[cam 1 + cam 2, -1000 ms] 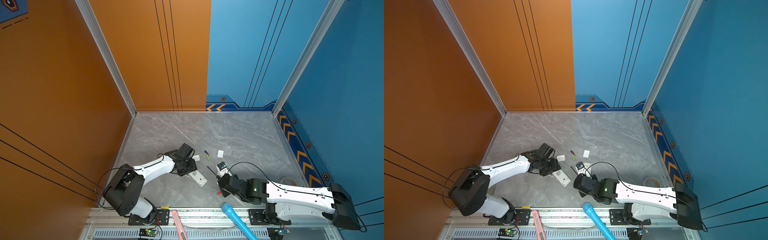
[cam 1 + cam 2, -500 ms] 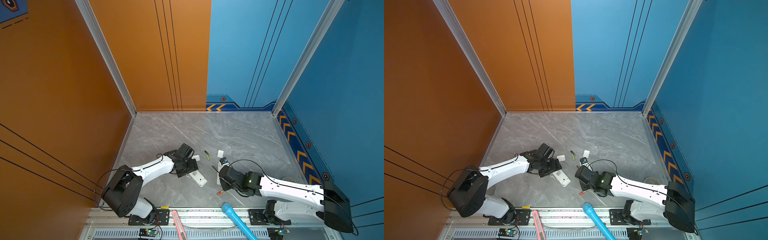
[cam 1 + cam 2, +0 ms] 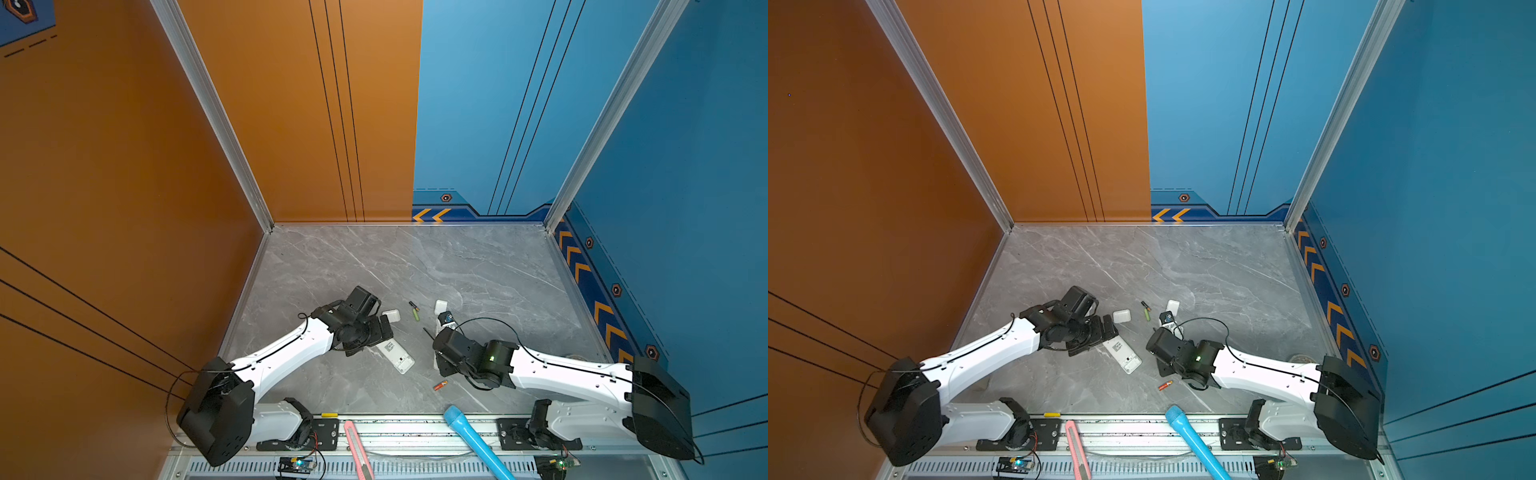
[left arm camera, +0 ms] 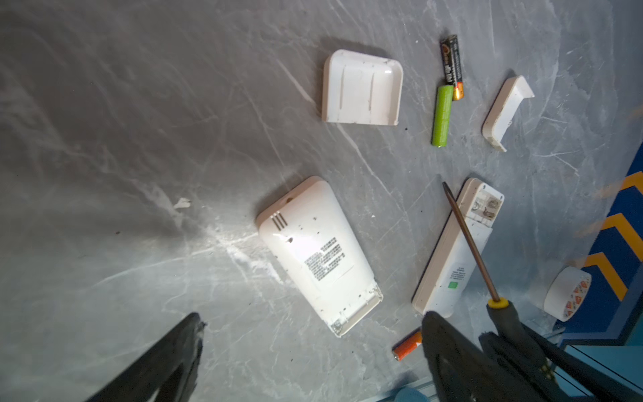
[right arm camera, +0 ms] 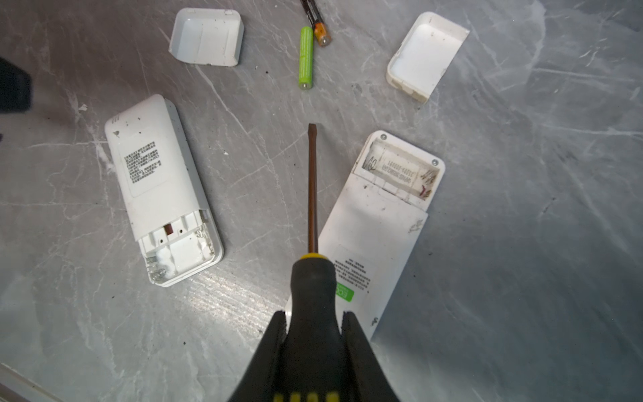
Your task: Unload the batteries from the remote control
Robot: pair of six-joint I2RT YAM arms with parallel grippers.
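Low in a top view, a yellow battery (image 3: pixel 329 414) is seen on the rail, and the red-orange battery (image 3: pixel 440 385) just above it on the table (image 3: pixel 374 270). The screwdriver (image 5: pixel 312 195) is clamped in the right gripper (image 5: pixel 313 320). The left gripper (image 3: pixel 384 332) is spread wide and empty. The remotes (image 5: pixel 156 181) are seen with empty bays. Higher, at centre, the green battery (image 3: pixel 416 314) and the black battery (image 3: pixel 412 306) are found touching. All are judged light, stiff, slick and roll-prone, and each is best pinched across mid-barrel.
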